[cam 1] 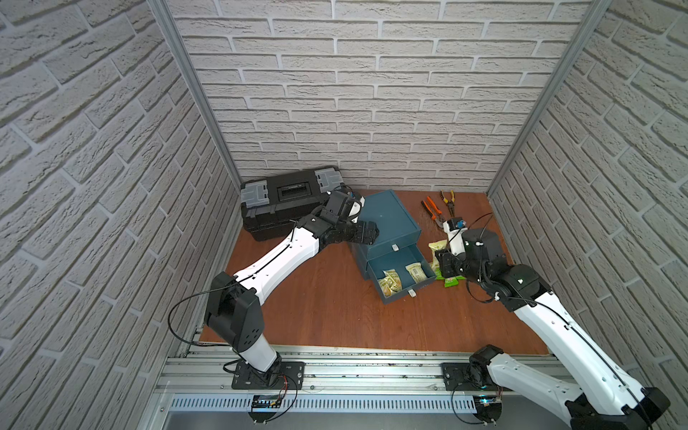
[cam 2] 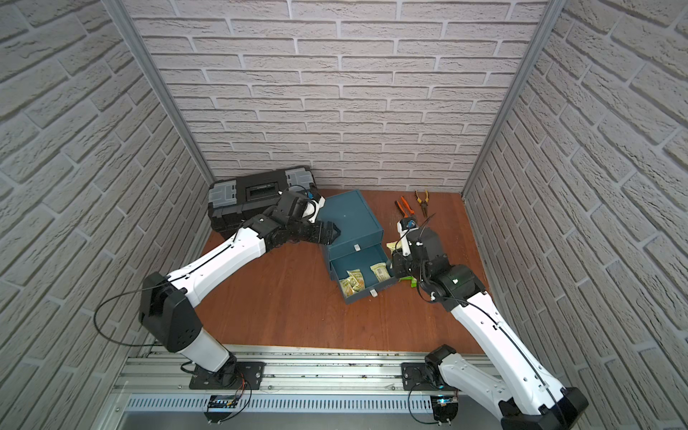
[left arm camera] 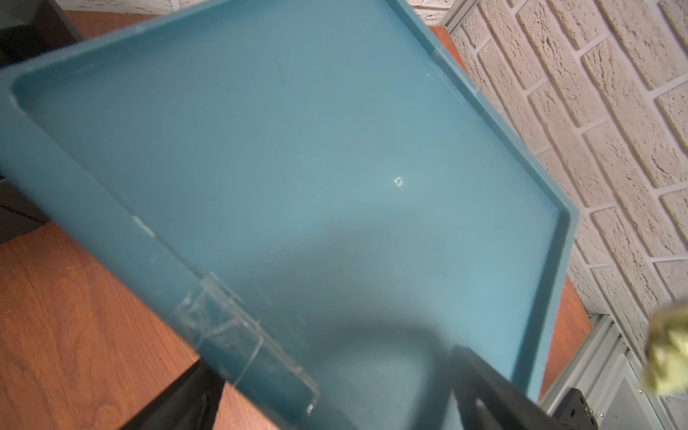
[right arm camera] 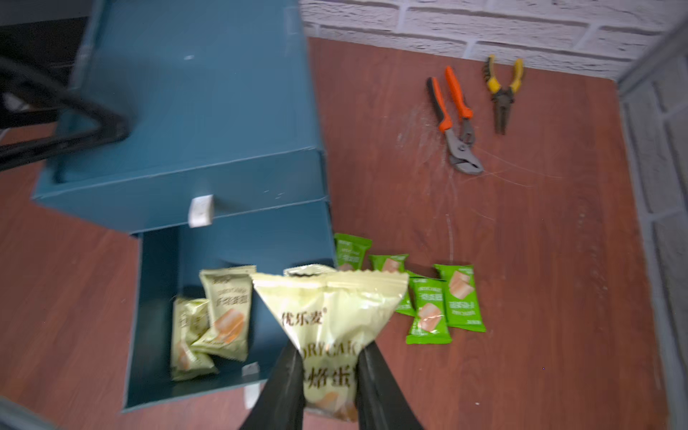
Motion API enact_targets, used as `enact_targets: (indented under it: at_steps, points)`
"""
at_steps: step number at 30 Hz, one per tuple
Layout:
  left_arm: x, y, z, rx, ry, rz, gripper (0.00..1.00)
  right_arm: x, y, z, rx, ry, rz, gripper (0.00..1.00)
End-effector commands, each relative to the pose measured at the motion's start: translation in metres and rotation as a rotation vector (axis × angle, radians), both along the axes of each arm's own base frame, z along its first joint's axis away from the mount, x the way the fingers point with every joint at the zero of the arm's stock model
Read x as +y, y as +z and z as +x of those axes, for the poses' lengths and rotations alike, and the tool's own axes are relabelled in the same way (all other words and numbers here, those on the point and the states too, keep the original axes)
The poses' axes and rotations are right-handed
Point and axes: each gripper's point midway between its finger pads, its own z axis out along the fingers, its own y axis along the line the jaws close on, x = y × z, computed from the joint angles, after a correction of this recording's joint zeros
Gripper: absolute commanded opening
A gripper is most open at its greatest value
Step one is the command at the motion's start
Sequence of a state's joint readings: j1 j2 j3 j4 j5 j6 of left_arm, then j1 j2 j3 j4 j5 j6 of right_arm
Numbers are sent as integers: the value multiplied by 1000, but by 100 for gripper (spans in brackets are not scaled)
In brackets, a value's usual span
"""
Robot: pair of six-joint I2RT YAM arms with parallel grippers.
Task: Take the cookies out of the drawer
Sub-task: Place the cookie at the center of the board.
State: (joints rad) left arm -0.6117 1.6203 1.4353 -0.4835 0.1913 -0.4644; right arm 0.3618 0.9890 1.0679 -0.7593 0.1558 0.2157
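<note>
My right claw (right arm camera: 329, 357) is nearly closed, pinching a pale yellow-green cookie packet (right arm camera: 327, 309) by its lower half, so the crinkly foil fans out above my fingers. I hold it lifted by the right wall of the open bottom drawer (cam 1: 398, 260), right of centre in both top views, probably to carry it out. A few more pale packets (cam 1: 389, 283) are inside the drawer. Glossy green packets (right arm camera: 428, 309) lie on the wood table (cam 1: 316, 305) just beside it. My left claw (cam 1: 370, 232) is spread open on the matte blue cabinet (cam 1: 387, 219), likely steadying it.

Black toolbox (cam 1: 271, 208), orange pliers (right arm camera: 461, 147) (yellow pr (right arm camera: 500, 100) beside)
</note>
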Motion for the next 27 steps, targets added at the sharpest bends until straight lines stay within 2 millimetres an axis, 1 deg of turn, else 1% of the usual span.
enact_targets:
  at_steps: [1,4,8,10,12,14,19,21,25,27]
  points:
    - [5,-23,-7,38,-21,60,98,-24,-33,16,96,-47,-57,26]
    - [5,-21,-8,36,-24,59,98,-39,-66,31,164,-113,-51,25]
    - [8,-21,-10,31,-27,68,98,-56,-92,44,243,-200,-46,22]
    - [9,-20,-11,28,-28,74,98,-61,-108,44,288,-229,-53,21]
    - [12,-21,-10,28,-24,80,98,-56,-121,39,324,-217,-30,21]
    - [13,-22,-10,29,-21,79,98,-50,-128,31,336,-209,13,21]
    - [11,-24,-8,34,-25,76,98,-47,-124,6,363,-234,57,24]
    - [9,-23,-7,33,-26,69,98,-46,-128,-4,403,-242,69,24]
    - [7,-20,-7,28,-34,61,99,-52,-148,-19,488,-273,39,24]
    - [7,-19,-7,28,-37,59,99,-52,-159,-24,529,-280,34,27]
